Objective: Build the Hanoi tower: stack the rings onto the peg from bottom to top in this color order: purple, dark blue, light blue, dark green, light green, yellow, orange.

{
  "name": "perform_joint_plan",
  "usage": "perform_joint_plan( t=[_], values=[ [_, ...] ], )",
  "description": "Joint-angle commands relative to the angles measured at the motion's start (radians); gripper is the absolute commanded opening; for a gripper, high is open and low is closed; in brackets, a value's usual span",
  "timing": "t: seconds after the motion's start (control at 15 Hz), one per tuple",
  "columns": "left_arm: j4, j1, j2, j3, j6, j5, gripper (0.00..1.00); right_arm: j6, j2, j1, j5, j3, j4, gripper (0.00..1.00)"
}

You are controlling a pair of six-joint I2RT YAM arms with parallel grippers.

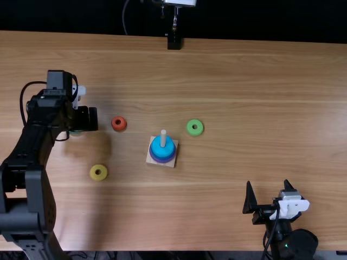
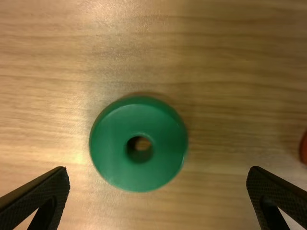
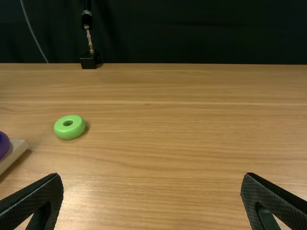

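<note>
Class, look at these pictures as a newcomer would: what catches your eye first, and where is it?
Probably the peg with its bright blue ring, standing left of the table's middle in the top view. Next, the dark green ring, large in the left wrist view, lying between the open fingers of the left gripper. Then the red ring, a vivid spot between that gripper and the peg.
</note>
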Motion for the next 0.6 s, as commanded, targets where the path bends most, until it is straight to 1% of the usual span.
perform_joint_plan(
  t=[0.0,0.13,0.4,0.47,0.53],
  values=[
    [0.002,0.009,0.037,0.04,0.007,0.003,1.0,0.0,-0.012,-0.012,-0.003,-0.065,-0.065,1.0],
    [0.002,0.009,0.06,0.041,0.008,0.003,1.0,0.0,-0.012,-0.01,-0.003,-0.065,-0.065,1.0],
    [0.002,0.021,0.091,0.119,0.012,0.003,1.0,0.0,-0.012,-0.012,-0.003,-0.065,-0.065,1.0],
    [0.002,0.029,0.101,0.129,0.038,0.001,1.0,0.0,-0.012,-0.012,-0.003,-0.065,-0.065,1.0],
    [0.0,0.034,0.103,0.133,0.084,-0.003,1.0,0.0,-0.012,-0.01,-0.003,-0.065,-0.065,1.0]
  ],
)
